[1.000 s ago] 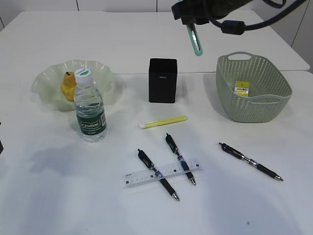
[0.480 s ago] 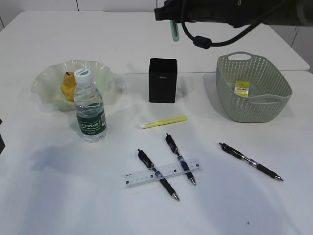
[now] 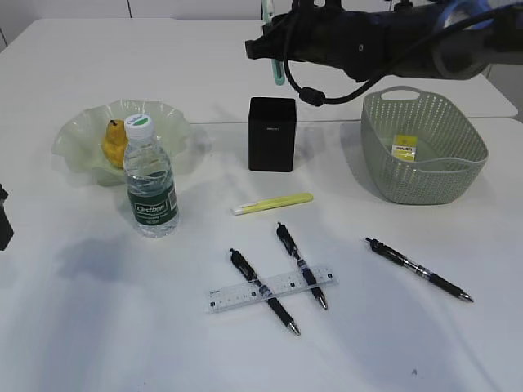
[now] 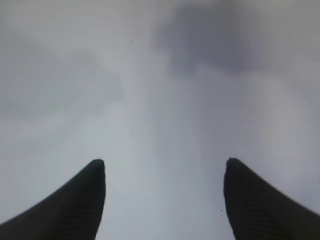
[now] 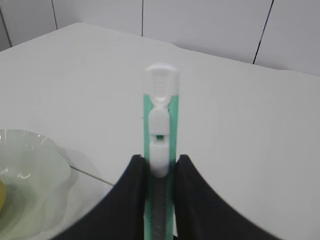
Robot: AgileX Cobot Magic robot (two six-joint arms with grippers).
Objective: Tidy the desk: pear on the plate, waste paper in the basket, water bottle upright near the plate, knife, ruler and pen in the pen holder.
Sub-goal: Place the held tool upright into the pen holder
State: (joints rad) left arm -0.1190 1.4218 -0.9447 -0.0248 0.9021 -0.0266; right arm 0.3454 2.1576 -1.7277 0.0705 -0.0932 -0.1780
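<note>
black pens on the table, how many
3, none seen hidden. One lies across the ruler at its left part, one crosses its right part, and one lies alone to the right, in front of the basket.

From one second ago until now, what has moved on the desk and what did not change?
The right gripper, shut on the green knife, carried it leftward across the back of the desk, from near the basket to above the black pen holder. The knife is not released yet. The bottle, pear, highlighter, ruler and three pens did not move. The left gripper stayed open.
</note>
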